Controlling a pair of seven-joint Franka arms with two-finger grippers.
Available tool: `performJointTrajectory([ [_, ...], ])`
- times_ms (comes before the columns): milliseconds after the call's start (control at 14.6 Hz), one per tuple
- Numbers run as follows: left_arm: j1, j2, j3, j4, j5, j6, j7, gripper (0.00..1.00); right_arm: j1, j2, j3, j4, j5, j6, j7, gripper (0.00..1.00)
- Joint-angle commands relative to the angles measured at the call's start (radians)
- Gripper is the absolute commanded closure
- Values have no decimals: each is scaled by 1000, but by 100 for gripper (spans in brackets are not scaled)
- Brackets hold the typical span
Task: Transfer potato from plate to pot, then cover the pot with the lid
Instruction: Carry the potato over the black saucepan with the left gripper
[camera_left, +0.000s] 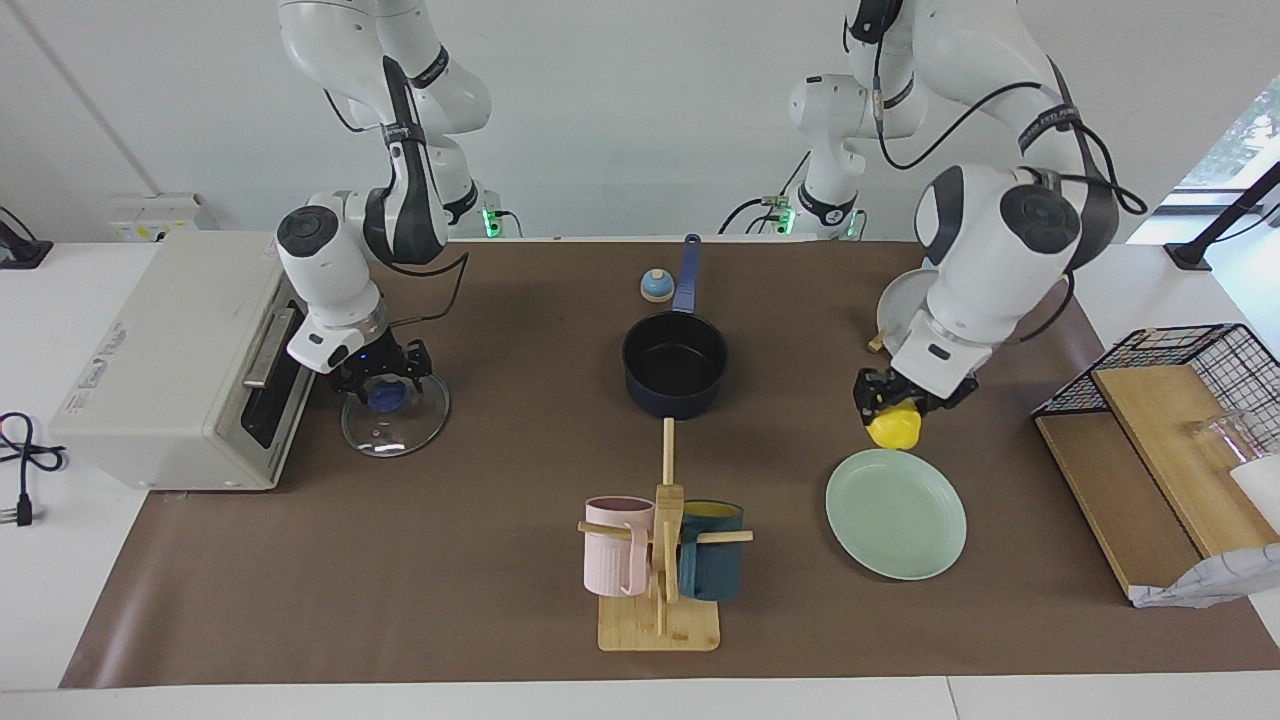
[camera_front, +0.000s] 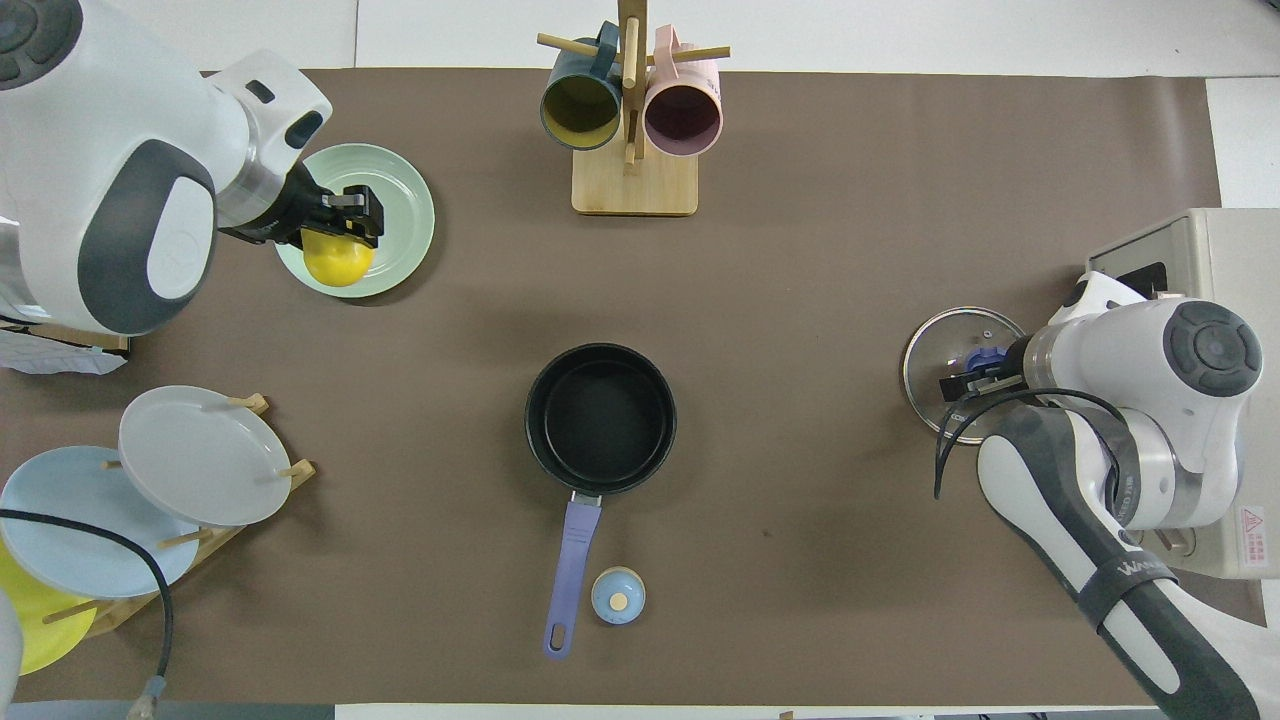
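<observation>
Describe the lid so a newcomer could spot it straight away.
Find the white toaster oven at the right arm's end of the table. The lid lies flat on the brown mat directly in front of it, under the right gripper. It is the only clear glass disc, metal-rimmed with a blue knob.

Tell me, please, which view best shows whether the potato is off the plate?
The facing view: the potato hangs in the left gripper, clear above the plate. Overhead, it overlaps the plate's rim, so height is unreadable.
</observation>
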Motion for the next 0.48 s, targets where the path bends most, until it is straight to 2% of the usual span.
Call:
performJointTrajectory([
  [0, -124, -113, 10, -158, -16, 6, -136, 100, -21, 0, 9, -3, 11, 32, -26, 10],
  [137, -198, -138, 10, -205, -43, 32, -206, 100, -21, 0, 9, -5, 11, 46, -26, 10],
  [342, -316, -193, 10, -378, -47, 260, -344, 100, -31, 0, 9, -5, 11, 46, -26, 11],
  [410, -357, -185, 10, -421, -47, 332, -383, 100, -31, 0, 9, -5, 11, 48, -28, 16],
])
